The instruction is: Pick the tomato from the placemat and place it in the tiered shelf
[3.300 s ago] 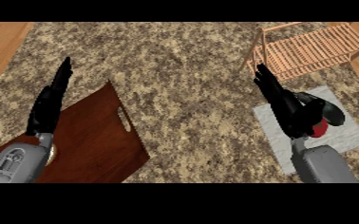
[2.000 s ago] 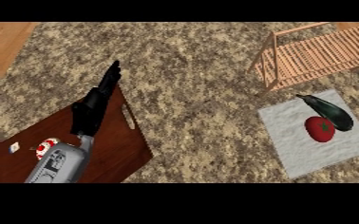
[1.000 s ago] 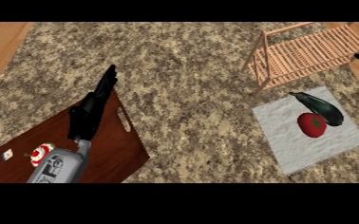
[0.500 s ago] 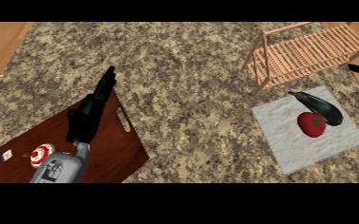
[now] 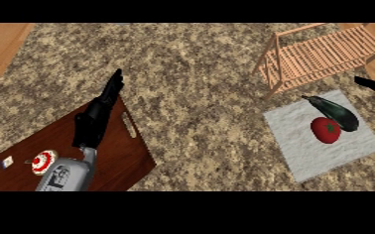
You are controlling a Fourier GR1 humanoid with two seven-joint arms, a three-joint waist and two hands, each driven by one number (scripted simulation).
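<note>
Left robot hand (image 5: 99, 115) straight-fingered, holding nothing.

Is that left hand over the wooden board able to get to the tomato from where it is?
Probably not easily. The left hand hovers over the cutting board at the far left, while the tomato lies on the placemat at the far right, touching an eggplant. Nothing blocks the counter between; it just looks far.
</note>
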